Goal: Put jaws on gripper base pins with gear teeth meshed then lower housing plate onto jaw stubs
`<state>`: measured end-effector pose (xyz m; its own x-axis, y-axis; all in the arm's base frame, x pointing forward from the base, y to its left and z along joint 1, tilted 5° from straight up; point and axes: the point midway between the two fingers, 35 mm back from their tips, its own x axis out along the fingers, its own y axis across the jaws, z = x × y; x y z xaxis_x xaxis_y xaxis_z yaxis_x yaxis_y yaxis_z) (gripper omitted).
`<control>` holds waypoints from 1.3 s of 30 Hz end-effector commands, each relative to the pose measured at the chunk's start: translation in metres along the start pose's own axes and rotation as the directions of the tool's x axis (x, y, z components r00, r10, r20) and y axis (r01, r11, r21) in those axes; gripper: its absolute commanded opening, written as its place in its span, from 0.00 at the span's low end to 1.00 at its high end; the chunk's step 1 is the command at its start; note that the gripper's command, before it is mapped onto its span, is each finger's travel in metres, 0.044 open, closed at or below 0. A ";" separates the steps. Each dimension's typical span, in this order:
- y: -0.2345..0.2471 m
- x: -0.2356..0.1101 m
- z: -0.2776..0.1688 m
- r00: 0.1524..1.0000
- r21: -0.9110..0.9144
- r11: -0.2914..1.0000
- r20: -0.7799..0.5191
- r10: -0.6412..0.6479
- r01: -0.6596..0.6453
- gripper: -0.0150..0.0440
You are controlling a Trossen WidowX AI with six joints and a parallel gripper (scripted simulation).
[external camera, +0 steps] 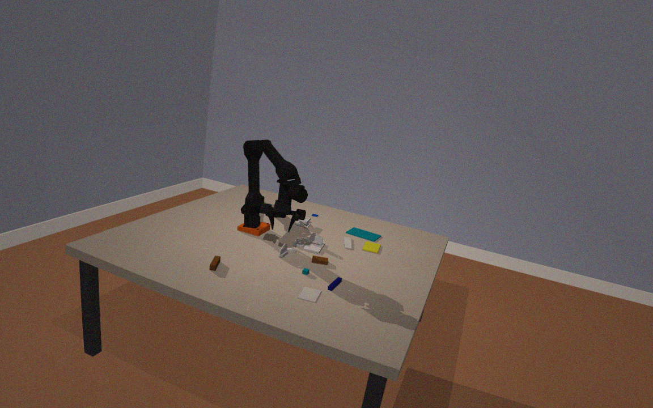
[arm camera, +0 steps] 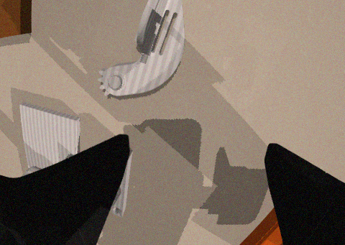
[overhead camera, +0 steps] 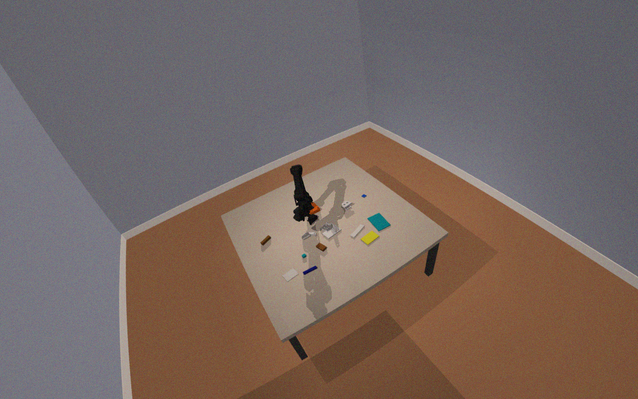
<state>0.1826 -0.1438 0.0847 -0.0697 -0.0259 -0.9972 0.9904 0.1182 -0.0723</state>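
My gripper (external camera: 281, 229) (arm camera: 198, 149) is open, with nothing between its fingers, above the table near the arm's foot. One grey-white jaw (overhead camera: 308, 235) (external camera: 287, 250) (arm camera: 158, 69) lies on the table, its gear teeth and round stub visible in the wrist view, ahead of the fingertips. The white gripper base (overhead camera: 332, 234) (external camera: 314, 247) (arm camera: 50, 130) lies beside it; my left finger hides much of it in the wrist view. Grey parts rise at the base, but whether the other jaw sits on its pin I cannot tell. The apparent housing plate (overhead camera: 346, 204) (external camera: 302, 222) lies farther back, apart from the base.
A brown block (overhead camera: 321, 246) (external camera: 319, 260) lies close to the base. A white bar (overhead camera: 357, 231), yellow plate (overhead camera: 370, 238) and teal plate (overhead camera: 378, 221) lie beyond it. A teal cube (external camera: 305, 271), blue bar (external camera: 335, 283) and white tile (external camera: 309, 294) lie in front.
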 end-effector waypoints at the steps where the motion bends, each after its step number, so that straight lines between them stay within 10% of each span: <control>1: 0.000 0.000 0.000 1.000 0.000 1.000 0.000 0.000 0.000 1.00; 29: 0.000 0.000 0.000 1.000 0.000 1.000 0.000 0.000 0.000 1.00; 39: 0.000 0.000 0.000 1.000 0.000 1.000 0.000 0.000 0.000 0.56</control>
<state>0.1825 -0.1439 0.0847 -0.0701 -0.0261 -0.9972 0.9903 0.1184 -0.0727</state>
